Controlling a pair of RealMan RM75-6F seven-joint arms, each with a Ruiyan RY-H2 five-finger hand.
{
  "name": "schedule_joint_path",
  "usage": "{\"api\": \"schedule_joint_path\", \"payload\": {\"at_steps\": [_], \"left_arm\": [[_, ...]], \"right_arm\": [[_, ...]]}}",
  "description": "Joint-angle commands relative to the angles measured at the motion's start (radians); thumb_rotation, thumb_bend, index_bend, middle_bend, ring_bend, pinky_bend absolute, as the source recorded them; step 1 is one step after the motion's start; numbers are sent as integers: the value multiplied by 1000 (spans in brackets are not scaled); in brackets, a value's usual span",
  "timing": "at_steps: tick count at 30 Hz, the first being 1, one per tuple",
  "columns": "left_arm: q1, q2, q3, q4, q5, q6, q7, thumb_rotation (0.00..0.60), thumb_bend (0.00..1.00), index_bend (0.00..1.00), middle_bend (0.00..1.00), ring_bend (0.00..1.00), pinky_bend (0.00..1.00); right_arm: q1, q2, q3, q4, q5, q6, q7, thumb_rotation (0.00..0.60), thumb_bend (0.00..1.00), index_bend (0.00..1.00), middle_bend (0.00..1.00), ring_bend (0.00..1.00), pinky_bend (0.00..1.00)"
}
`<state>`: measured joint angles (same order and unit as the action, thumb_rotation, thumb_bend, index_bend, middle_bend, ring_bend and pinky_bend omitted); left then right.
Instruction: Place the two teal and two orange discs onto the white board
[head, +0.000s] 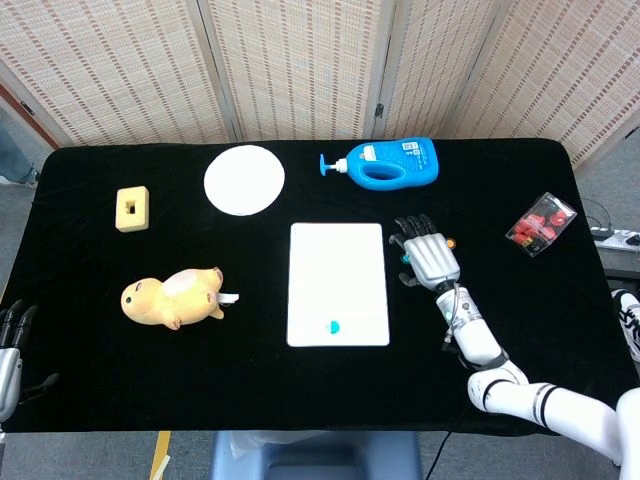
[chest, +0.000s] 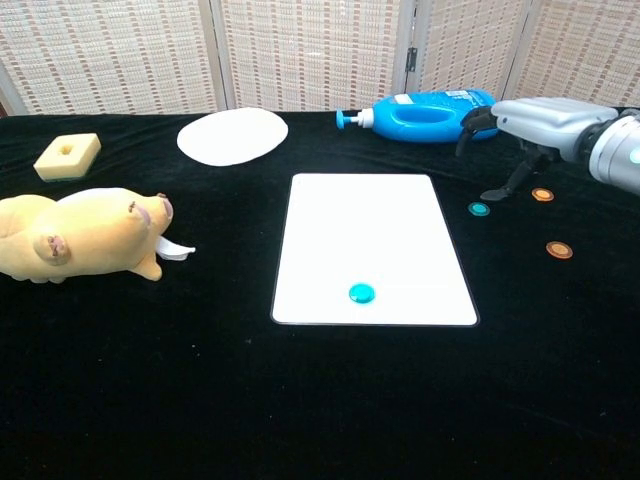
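The white board (head: 337, 270) (chest: 370, 235) lies flat in the middle of the black table. One teal disc (head: 334, 326) (chest: 361, 293) rests on it near its front edge. The second teal disc (chest: 479, 209) lies on the cloth just right of the board. Two orange discs (chest: 543, 194) (chest: 559, 250) sit further right. My right hand (head: 428, 255) (chest: 535, 125) hovers above the second teal disc with fingers apart, holding nothing. In the head view it partly covers that disc. My left hand (head: 10, 345) shows at the lower left edge, empty, away from everything.
A blue pump bottle (head: 385, 163) lies on its side behind the board. A white round plate (head: 244, 179), a yellow sponge (head: 132, 209) and a yellow plush pig (head: 172, 297) fill the left half. A clear pack of red items (head: 541, 223) sits far right.
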<state>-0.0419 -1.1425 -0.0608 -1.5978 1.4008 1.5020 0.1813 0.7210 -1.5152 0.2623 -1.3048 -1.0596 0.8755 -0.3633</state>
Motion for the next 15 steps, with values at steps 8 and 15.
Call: {"api": "schedule_joint_path", "payload": {"at_steps": [8,15], "left_arm": [[0,10,3,-17,-2,-6,5,600,100,0,0,0,0],[-1,13,5,-23,-3,-10,9,600,100,0,0,0,0]], "right_arm": [[53,-77,-11,228,101,-107,1,588,310,332,116,52,0],[96,-167,-16,360,130,-153,-9,587,310,388,123,52,0]]}}
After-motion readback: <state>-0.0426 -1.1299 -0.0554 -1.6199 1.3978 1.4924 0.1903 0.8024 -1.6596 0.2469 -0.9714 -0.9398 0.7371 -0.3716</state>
